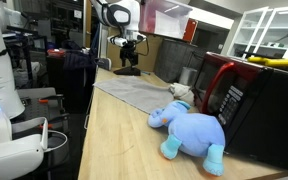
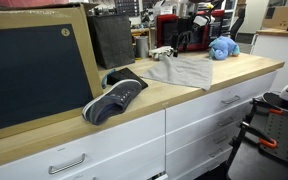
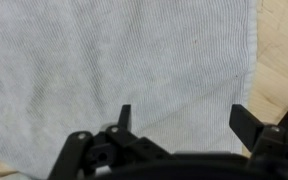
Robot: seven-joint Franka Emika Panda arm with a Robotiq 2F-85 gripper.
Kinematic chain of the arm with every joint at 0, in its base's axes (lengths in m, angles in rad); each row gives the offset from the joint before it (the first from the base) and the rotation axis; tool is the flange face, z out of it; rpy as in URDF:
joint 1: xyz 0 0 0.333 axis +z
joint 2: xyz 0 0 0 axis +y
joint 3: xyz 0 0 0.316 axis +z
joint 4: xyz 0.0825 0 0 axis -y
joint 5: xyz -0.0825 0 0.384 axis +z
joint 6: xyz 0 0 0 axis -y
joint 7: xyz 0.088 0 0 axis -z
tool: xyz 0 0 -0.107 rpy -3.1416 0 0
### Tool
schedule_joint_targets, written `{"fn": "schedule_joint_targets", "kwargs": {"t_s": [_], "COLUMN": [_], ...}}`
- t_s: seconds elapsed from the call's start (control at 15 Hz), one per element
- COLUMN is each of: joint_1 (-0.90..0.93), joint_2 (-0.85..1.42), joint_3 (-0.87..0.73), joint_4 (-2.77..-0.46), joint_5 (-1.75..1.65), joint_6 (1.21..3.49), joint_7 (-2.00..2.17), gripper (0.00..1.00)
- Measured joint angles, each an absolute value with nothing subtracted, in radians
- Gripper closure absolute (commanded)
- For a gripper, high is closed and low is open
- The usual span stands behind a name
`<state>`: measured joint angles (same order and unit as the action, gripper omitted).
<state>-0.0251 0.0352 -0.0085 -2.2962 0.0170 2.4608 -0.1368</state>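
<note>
Jaws are standing wide apart and gripping nothing, hanging over a grey cloth (image 3: 114, 60) that is filling almost the whole wrist view; they are not touching it. In that view bare wood of the desk (image 3: 282, 60) is showing past one side of the cloth. In both exterior views the cloth is lying spread flat on the desk, reaching toward the edge above the drawers (image 2: 209, 105). A blue plush elephant (image 1: 189, 132) is lying just beside one end of the cloth, close to a black and red microwave (image 1: 246, 100) standing along the desk's back edge. A dark shoe (image 2: 114, 97) is sitting past the cloth's opposite end, near the drawer-side edge.
</note>
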Motion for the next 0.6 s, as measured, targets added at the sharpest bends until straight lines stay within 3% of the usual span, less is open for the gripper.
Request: {"fn": "schedule_joint_targets", "kwargs": {"t_s": [0.6], "joint_1": [-0.011], "joint_2": [-0.015], "joint_3": [-0.013], "joint_4": [-2.518], "joint_5": [-0.096], "joint_6": [2.673], "joint_7": [-0.226], "gripper": [0.0]}}
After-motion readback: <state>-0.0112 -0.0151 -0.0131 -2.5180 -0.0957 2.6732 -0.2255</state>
